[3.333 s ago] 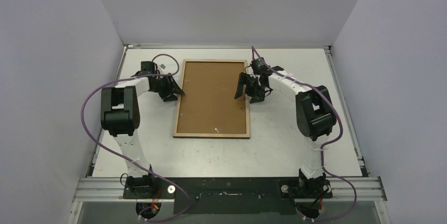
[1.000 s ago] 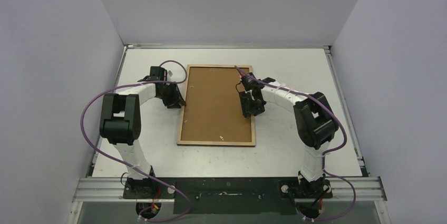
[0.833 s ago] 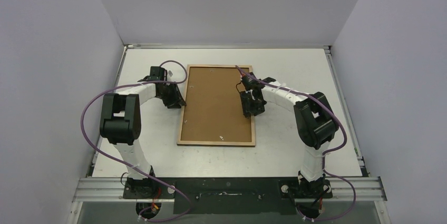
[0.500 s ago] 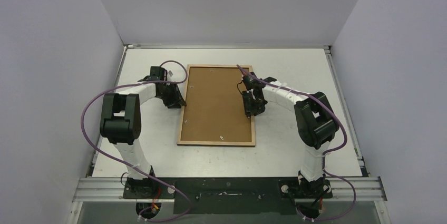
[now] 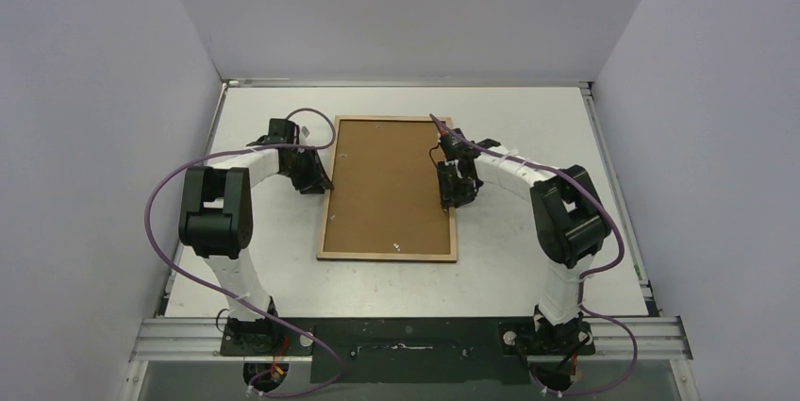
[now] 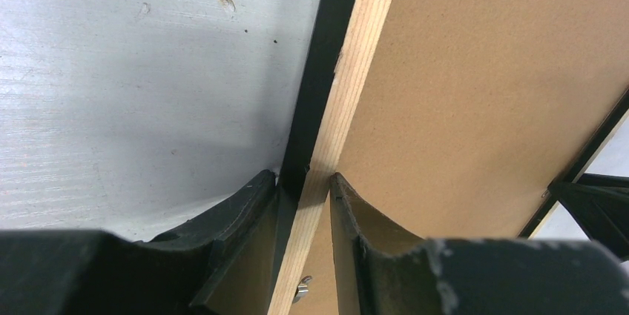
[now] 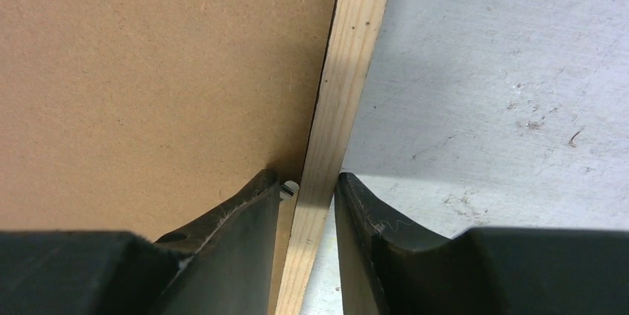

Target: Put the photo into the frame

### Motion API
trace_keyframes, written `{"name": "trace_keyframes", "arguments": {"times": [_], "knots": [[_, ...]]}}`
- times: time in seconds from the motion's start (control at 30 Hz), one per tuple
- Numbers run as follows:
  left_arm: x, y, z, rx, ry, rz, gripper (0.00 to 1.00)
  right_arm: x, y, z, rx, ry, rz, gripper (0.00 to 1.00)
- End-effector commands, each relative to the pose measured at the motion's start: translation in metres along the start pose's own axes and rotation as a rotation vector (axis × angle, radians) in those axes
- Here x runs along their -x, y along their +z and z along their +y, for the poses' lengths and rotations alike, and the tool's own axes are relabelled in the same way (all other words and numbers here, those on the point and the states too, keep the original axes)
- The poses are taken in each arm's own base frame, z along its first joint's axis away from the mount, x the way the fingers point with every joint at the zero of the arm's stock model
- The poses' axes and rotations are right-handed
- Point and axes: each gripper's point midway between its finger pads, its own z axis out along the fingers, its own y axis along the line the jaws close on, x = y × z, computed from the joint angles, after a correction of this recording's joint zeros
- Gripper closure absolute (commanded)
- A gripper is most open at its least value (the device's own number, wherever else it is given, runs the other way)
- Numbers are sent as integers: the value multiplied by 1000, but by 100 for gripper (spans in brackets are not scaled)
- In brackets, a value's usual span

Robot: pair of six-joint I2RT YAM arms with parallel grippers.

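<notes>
Both reach inward: left pincer [image 6: 305, 181], right pincer [image 7: 310, 180] straddle the frame [image 5: 387, 255].

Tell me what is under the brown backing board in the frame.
Only the frame, its wooden rim, shows around the backing board. The board covers whatever lies beneath it, so no photo can be seen.

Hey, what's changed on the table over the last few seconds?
The frame slid rightward and toward the near side. The right gripper, wide open before, now straddles its right rim with jaws narrowed. The left gripper closed on the left rim, and the backing board still faces up.
</notes>
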Motion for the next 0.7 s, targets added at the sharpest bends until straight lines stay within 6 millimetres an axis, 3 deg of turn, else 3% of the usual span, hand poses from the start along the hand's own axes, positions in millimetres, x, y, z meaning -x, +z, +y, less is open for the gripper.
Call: {"name": "trace_keyframes", "arguments": {"times": [0.0, 0.13, 0.33, 0.67], "knots": [[-2, 4, 9, 40, 10, 17, 71, -2, 10, 4, 29, 10, -11, 69], [-3, 4, 10, 41, 8, 22, 71, 1, 12, 0, 15, 35, -19, 68], [-4, 5, 10, 39, 6, 21, 71, -4, 16, -6, -15, 62, -13, 54], [-6, 6, 10, 37, 4, 20, 71, -11, 17, -10, -22, 64, -4, 63]]}}
